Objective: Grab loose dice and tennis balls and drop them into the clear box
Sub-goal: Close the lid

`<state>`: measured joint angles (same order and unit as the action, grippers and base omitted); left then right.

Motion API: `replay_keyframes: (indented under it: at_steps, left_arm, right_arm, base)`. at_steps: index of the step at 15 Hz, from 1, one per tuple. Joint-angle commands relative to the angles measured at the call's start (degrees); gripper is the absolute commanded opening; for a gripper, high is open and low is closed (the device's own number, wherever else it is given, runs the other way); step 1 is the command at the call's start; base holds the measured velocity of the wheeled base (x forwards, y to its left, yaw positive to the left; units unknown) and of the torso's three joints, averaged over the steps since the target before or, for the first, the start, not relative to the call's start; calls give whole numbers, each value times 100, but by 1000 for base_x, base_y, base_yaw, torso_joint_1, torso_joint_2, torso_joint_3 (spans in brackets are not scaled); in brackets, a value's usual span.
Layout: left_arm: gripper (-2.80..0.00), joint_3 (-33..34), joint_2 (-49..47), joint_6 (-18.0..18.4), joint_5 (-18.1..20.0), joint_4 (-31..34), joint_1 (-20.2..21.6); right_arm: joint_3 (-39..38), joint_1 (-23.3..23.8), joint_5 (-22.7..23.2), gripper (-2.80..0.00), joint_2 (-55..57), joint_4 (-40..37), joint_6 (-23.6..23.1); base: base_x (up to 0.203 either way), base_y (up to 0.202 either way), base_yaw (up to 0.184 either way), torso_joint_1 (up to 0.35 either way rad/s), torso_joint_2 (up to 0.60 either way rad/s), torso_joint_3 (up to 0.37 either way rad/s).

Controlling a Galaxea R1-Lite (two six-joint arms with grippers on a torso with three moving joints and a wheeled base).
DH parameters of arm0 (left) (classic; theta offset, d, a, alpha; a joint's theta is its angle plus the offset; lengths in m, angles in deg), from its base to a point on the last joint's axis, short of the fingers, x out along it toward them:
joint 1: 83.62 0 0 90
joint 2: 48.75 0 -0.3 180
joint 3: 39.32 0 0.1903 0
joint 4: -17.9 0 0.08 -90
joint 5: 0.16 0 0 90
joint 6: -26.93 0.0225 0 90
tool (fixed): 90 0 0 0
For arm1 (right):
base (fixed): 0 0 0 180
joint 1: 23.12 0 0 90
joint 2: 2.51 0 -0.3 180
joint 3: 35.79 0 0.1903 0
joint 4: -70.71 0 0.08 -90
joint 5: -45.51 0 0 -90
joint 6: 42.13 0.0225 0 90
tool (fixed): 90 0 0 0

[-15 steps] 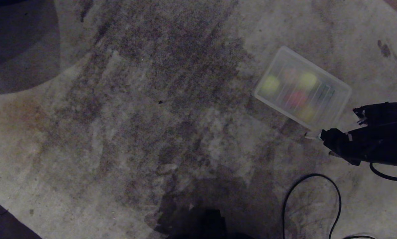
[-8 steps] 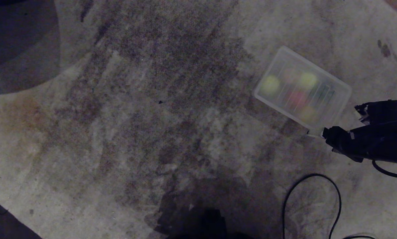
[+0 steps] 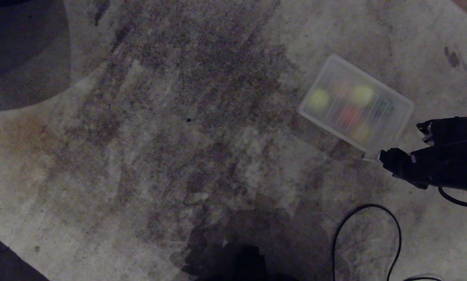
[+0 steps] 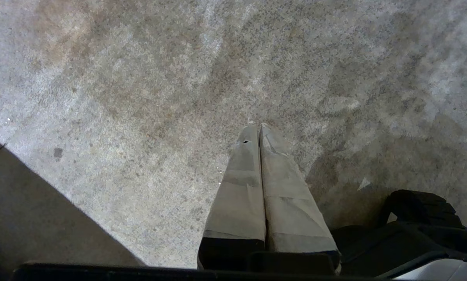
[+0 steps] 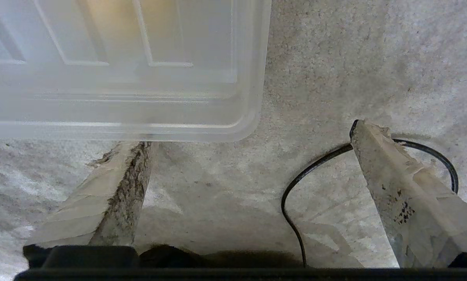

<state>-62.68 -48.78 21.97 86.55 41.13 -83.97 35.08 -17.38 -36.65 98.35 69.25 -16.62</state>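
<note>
At the right of the carpet lies a flat ribbed translucent white panel (image 3: 354,103). It is the lid of the clear box. Blurred shapes show through the panel: two yellow-green tennis balls (image 3: 318,99) (image 3: 361,93), a red die (image 3: 348,115) and a yellowish blob (image 3: 360,132). My right gripper (image 3: 374,159) (image 5: 249,134) hangs open and empty at the panel's near corner (image 5: 241,125). One fingertip (image 5: 134,150) sits at the panel's edge, the other (image 5: 360,130) stands over bare carpet. My left gripper (image 4: 259,125) is shut on nothing, above bare carpet. No loose dice or balls show on the carpet.
A black cable (image 3: 368,208) (image 5: 296,183) loops over the stained carpet just in front of the right gripper. A dark rounded shape (image 3: 18,50) fills the far left corner. A dark edge (image 3: 7,261) cuts the near left corner.
My right arm has barely shifted, a touch away from me. The panel and the shapes under it lie as before.
</note>
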Motion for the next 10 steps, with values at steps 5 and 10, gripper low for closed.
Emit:
replay_keyframes:
  at_steps: [5,10]
  left_arm:
    - [-280,9,-6,-5,-6,-4,0]
    - [-280,9,-6,-5,-6,-4,0]
  right_arm:
    - [83,67,7,0,5,15,-91]
    - [-73,-5,20,0,34,-79,-185]
  base:
    - [0,0,0,0,0,0]
    - [0,0,0,0,0,0]
